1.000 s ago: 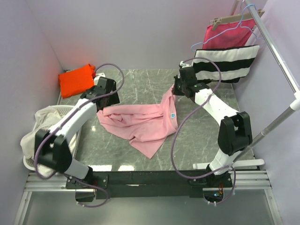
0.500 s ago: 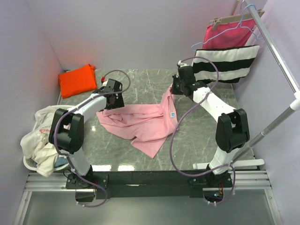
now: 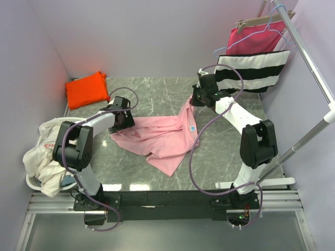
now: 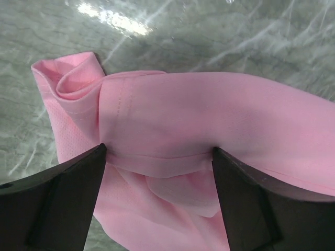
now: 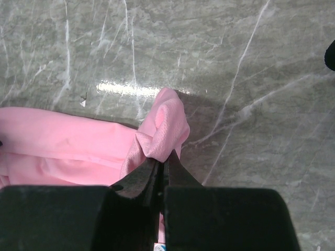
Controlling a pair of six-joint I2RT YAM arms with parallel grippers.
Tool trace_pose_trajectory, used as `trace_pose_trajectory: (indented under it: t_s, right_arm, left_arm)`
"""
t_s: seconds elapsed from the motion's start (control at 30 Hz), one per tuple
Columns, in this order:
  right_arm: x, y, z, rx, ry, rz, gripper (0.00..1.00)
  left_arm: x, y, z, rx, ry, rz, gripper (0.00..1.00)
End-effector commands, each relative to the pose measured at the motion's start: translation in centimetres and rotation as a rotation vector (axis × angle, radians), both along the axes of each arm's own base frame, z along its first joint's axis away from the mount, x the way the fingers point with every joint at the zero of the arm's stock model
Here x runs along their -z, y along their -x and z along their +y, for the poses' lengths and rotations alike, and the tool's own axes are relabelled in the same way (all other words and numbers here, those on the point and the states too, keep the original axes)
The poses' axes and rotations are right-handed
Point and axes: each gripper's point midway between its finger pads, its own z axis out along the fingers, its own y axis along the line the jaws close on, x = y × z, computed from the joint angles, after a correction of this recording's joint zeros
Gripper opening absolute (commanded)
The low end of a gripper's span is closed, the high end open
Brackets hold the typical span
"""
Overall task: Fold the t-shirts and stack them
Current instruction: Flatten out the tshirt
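- Change: left gripper (image 3: 119,120) has swung from the 10 o'clock side of the table (image 3: 157,91) down to the 9 o'clock corner of the pink t-shirt (image 3: 157,140); a second ago it was higher, nearer the orange t-shirt (image 3: 86,89).
- Right gripper (image 3: 194,100) has barely moved; it stays clenched on the pink tee's 1 o'clock corner, which is lifted off the marble.
- Pink tee: crumpled, spread mid-table, unfolded; its blue neck label (image 3: 192,127) shows near the 3 o'clock edge.
- Orange tee: lies folded at the 10 o'clock back corner, well apart from the right arm.
- Meaning (judgement): the left side is set for its pinch; once both corners are held the tee can be pulled flat. The folding itself has not started.
- Left wrist view only: the fingers (image 4: 57,198) are spread wide, straddling a stitched hem, with cloth between them and not yet pinched. The jaws are released. The top view cannot show this gap.
- Right wrist view only: the fingers (image 5: 136,183) are closed tight on a small bunched nub of pink fabric, with bare marble behind it.
- Top view only: the whole layout, including how far the orange tee is from the pink one.
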Motion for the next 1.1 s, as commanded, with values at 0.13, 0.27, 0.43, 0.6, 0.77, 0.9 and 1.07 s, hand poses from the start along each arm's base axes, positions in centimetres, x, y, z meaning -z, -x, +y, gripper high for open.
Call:
trace_pose_trajectory:
  t_s: [0.13, 0.27, 0.43, 0.6, 0.77, 0.9, 1.07]
  right_arm:
    - [-0.8, -1.1, 0.3, -0.012, -0.019, -0.032, 0.0]
    - [-0.7, -1.2, 0.1, -0.01, -0.01, -0.028, 0.0]
    - [-0.6, -1.1, -0.1, -0.007, -0.009, -0.023, 0.0]
    - [-0.7, -1.1, -0.1, -0.006, -0.009, -0.028, 0.0]
    - [-0.4, -1.0, -0.2, -0.003, -0.005, -0.023, 0.0]
    - [-0.4, -1.0, -0.5, 0.005, 0.003, -0.024, 0.0]
    - [-0.4, -0.9, -0.6, 0.007, 0.003, -0.024, 0.0]
  left_arm:
    - [-2.5, -1.8, 1.3, -0.075, 0.046, -0.114, 0.89]
    - [-2.6, -1.9, 1.0, -0.08, 0.077, -0.143, 0.88]
    - [-1.7, -1.6, 1.1, -0.079, 0.092, -0.118, 0.84]
    - [-1.6, -1.6, 1.1, -0.084, 0.102, -0.124, 0.7]
    - [-3.7, -2.1, 1.3, -0.085, 0.097, -0.173, 0.62]
    - [-5.8, -2.4, 1.5, -0.082, 0.088, -0.211, 0.64]
    - [-7.7, -2.7, 1.7, -0.082, 0.088, -0.257, 0.61]
